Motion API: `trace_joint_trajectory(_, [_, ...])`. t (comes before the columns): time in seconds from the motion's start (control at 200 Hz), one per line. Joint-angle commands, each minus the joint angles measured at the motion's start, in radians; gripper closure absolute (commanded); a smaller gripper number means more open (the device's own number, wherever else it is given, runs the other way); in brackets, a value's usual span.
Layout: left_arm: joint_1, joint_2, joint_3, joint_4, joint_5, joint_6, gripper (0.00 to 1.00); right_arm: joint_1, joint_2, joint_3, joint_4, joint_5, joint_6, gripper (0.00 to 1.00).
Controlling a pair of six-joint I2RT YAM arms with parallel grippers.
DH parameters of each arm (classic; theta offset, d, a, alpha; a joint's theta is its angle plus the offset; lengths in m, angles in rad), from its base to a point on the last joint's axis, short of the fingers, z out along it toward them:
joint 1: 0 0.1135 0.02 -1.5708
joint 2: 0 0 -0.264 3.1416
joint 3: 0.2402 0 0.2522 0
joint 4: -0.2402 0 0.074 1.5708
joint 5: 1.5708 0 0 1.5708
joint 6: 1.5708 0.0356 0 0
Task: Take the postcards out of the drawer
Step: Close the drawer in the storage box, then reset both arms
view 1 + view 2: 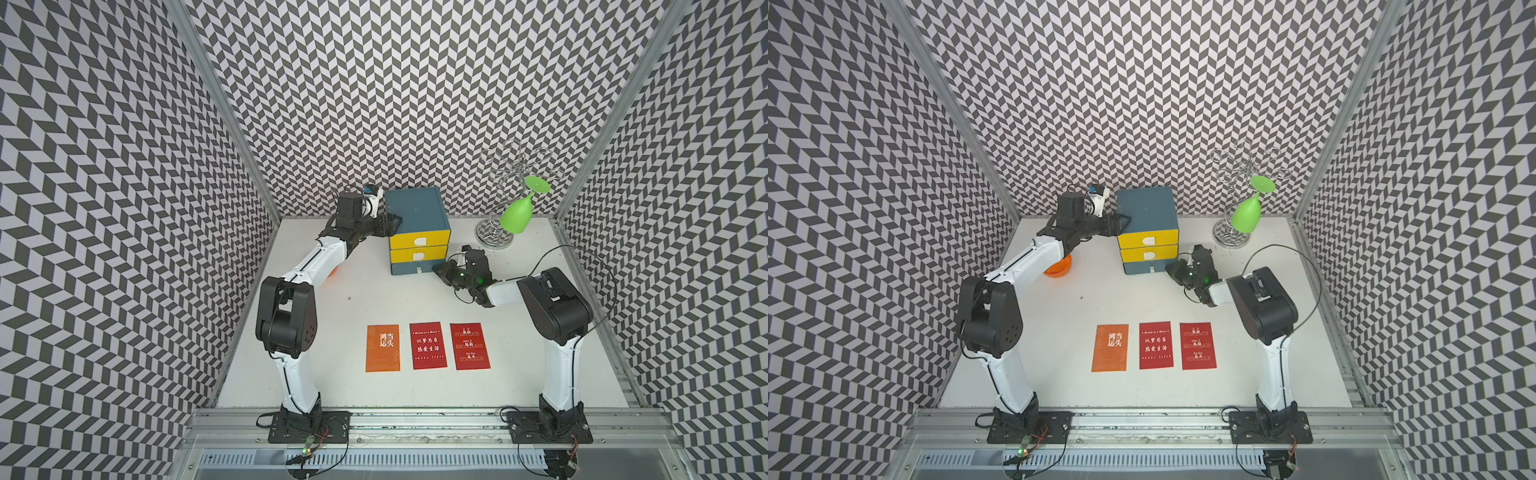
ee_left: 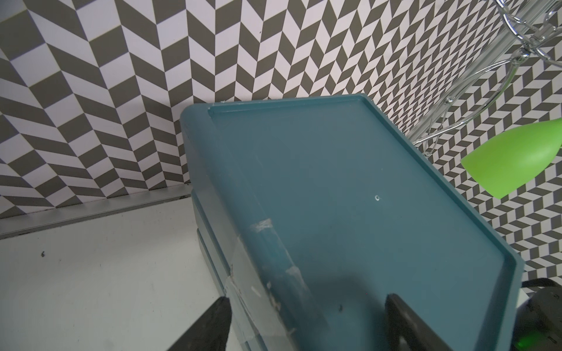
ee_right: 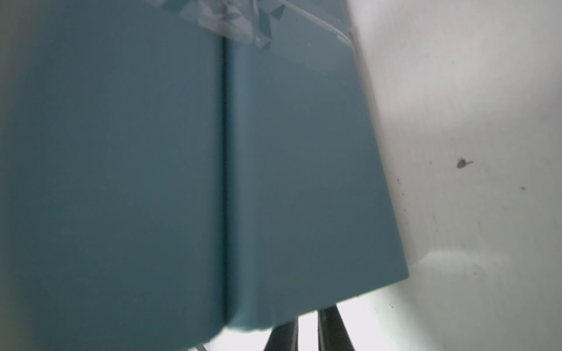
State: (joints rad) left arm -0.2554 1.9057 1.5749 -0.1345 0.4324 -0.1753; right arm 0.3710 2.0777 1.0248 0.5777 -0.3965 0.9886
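Three postcards lie flat in a row on the white table near its front: an orange one (image 1: 382,348) (image 1: 1110,348) and two red ones (image 1: 428,345) (image 1: 469,346). Behind them stands the teal cabinet (image 1: 415,210) (image 2: 349,197). Both yellow drawers (image 1: 419,240) (image 1: 417,253) are pushed in, and I cannot tell which one held the cards. My left gripper (image 1: 392,222) (image 2: 307,299) is open and straddles the cabinet's upper left edge. My right gripper (image 1: 438,270) (image 3: 308,317) is shut, its tips against the right front corner of the blue bottom drawer (image 1: 415,268).
A chrome rack (image 1: 494,237) with a green glass (image 1: 517,212) hanging from it stands at the back right. An orange bowl (image 1: 1057,268) sits partly under my left forearm. Patterned walls close in three sides, and a metal rail runs along the front.
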Motion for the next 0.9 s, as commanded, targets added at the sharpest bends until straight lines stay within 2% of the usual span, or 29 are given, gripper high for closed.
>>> trace_joint_trajectory(0.0, [-0.008,0.021,0.000,-0.094,0.013,0.033,0.20,-0.010,0.011,0.012,0.060,-0.009,0.001,0.86])
trace_joint_trajectory(0.25, [0.008,-0.026,-0.026,0.009,0.032,-0.025,0.20,-0.016,-0.083,-0.081,0.101,-0.010,-0.016,0.86])
trace_joint_trajectory(0.381, [0.007,-0.036,0.001,0.039,0.046,-0.049,0.19,-0.018,-0.129,-0.086,0.062,-0.032,-0.046,0.86])
trace_joint_trajectory(0.446, [0.008,-0.050,0.011,0.055,0.041,-0.055,0.14,-0.018,-0.169,-0.101,0.032,-0.026,-0.078,0.86])
trace_joint_trajectory(0.456, [0.007,-0.053,0.011,0.062,0.042,-0.054,0.05,-0.018,-0.178,-0.105,0.029,-0.023,-0.085,0.86])
trace_joint_trajectory(0.471, [0.007,-0.059,0.011,0.072,0.042,-0.052,0.02,-0.018,-0.189,-0.112,0.021,-0.018,-0.093,0.86])
trace_joint_trajectory(0.596, [0.018,-0.136,-0.022,0.153,0.020,-0.061,0.01,-0.021,-0.309,-0.168,-0.080,0.032,-0.207,0.86])
trace_joint_trajectory(0.736, [0.059,-0.306,-0.168,0.279,-0.021,-0.088,0.01,-0.040,-0.511,-0.258,-0.194,0.141,-0.355,0.85])
trace_joint_trajectory(0.896, [0.115,-0.554,-0.481,0.377,-0.277,0.004,0.01,-0.098,-0.758,-0.335,-0.334,0.340,-0.545,0.82])
